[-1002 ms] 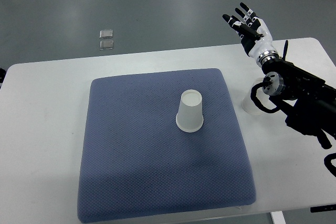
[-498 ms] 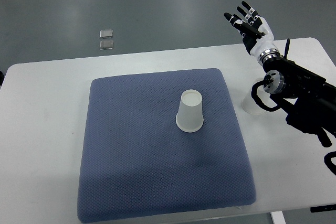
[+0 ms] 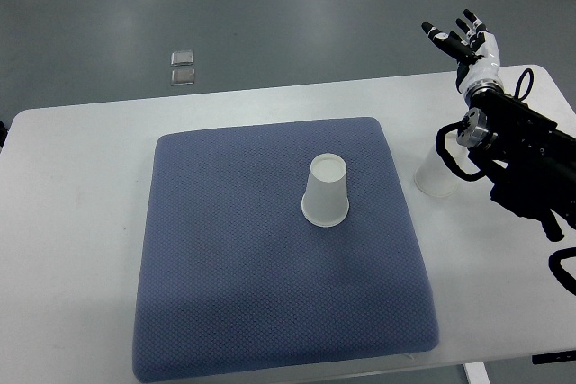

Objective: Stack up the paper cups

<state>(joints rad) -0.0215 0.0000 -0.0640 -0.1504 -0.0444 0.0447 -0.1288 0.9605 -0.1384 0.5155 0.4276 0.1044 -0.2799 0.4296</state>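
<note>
A white paper cup (image 3: pixel 326 191) stands upside down near the middle of the blue-grey mat (image 3: pixel 225 258). A second, translucent white cup (image 3: pixel 435 175) stands on the white table just off the mat's right edge, partly behind my right forearm and its cable. My right hand (image 3: pixel 463 37) is raised beyond the table's far right edge, fingers spread, holding nothing, well above and behind that second cup. The left arm does not show.
The white table (image 3: pixel 81 186) carries the mat. Two small clear square objects (image 3: pixel 183 66) lie on the grey floor beyond the table's far edge. My black right forearm (image 3: pixel 522 164) lies over the table's right side.
My right hand has moved to the right, away from the mat. Both cups have stayed in place.
</note>
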